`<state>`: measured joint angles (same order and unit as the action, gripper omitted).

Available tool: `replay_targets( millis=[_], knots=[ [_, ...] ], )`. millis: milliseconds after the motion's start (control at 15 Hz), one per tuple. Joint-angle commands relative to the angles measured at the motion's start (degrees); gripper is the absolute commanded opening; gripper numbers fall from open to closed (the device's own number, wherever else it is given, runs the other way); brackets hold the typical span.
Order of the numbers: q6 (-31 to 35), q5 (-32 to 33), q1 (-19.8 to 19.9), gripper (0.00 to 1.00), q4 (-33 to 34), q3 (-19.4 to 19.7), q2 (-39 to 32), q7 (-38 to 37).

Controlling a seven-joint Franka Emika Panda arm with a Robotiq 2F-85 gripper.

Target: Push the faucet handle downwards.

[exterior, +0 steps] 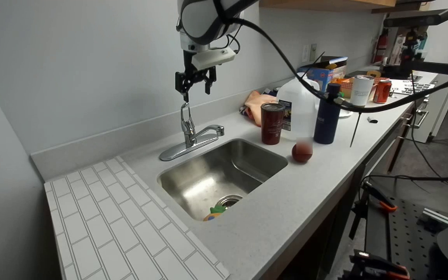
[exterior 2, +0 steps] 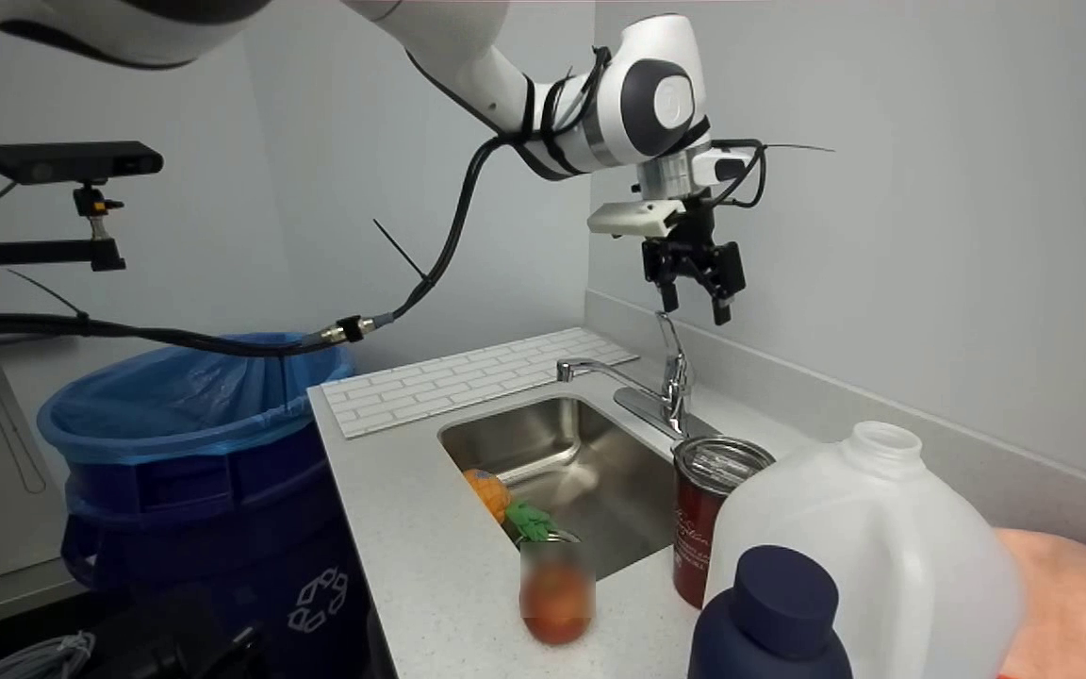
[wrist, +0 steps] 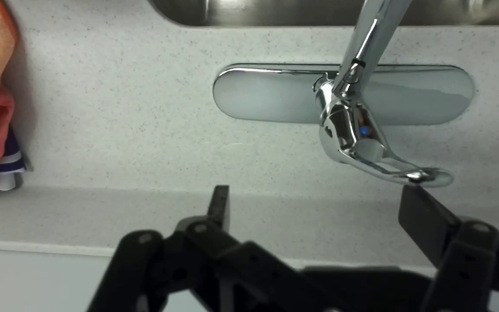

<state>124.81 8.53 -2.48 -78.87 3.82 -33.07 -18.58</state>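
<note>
The chrome faucet handle is a loop that stands raised above the faucet base, behind the sink. It also shows in an exterior view and in the wrist view. The spout points out over the sink. My gripper points down above the handle, with its fingers spread and nothing between them; it also shows in an exterior view. In the wrist view, the gripper has its right fingertip at the handle's tip. I cannot tell whether they touch.
The steel sink holds a pineapple toy. A dark red tumbler, a plastic jug, a blue bottle and a red ball stand beside it. A tile-patterned board lies opposite. The wall is close behind the faucet.
</note>
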Motion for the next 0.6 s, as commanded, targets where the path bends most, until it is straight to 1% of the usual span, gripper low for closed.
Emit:
replay_targets(
  millis=[0, 267, 533],
  knots=[
    [1.9, -0.6, 0.0, 1.00, 6.8, 0.6, -5.7, 1.4],
    [2.4, -1.0, -0.2, 1.00, 10.2, 0.5, -7.9, 1.7],
    [1.1, -1.5, 0.1, 1.00, 9.8, 0.4, -8.2, 2.0]
  ],
)
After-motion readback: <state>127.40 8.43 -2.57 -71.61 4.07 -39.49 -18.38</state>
